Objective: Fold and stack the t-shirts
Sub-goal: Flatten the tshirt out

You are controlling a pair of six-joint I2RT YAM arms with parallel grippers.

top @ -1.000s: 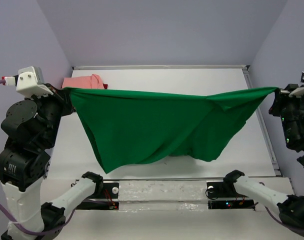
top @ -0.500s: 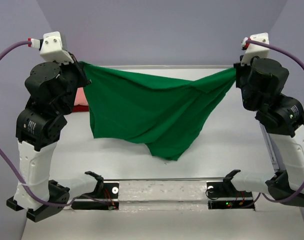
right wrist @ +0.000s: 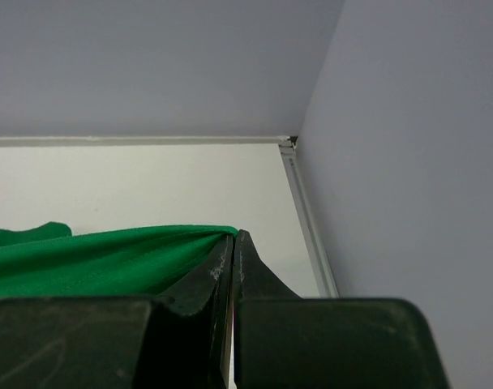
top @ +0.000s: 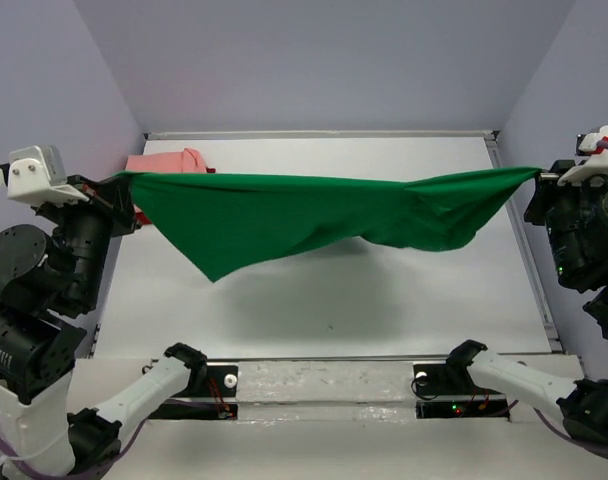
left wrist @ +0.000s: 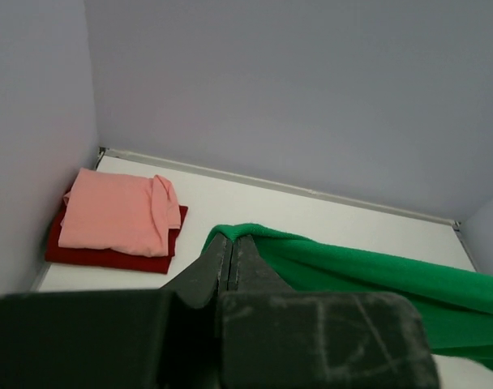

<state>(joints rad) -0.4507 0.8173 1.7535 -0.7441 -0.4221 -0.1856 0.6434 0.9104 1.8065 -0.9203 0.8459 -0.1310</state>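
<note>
Since half a second ago both arms are dropping lower and swinging wider apart over the table [top: 384, 300], and we are seeing the green t-shirt [top: 284, 215] stretching into a taut band above the table's middle, clear of its surface. We are seeing the left gripper [top: 124, 182] clamping shut on the shirt's left corner above the table's left edge, and the right gripper [top: 542, 176] pinching shut on its right corner above the table's right edge. We are noting the salmon pink t-shirt [top: 166, 162] lying folded on the dark red t-shirt [left wrist: 109, 258] in the table's far left corner.
</note>
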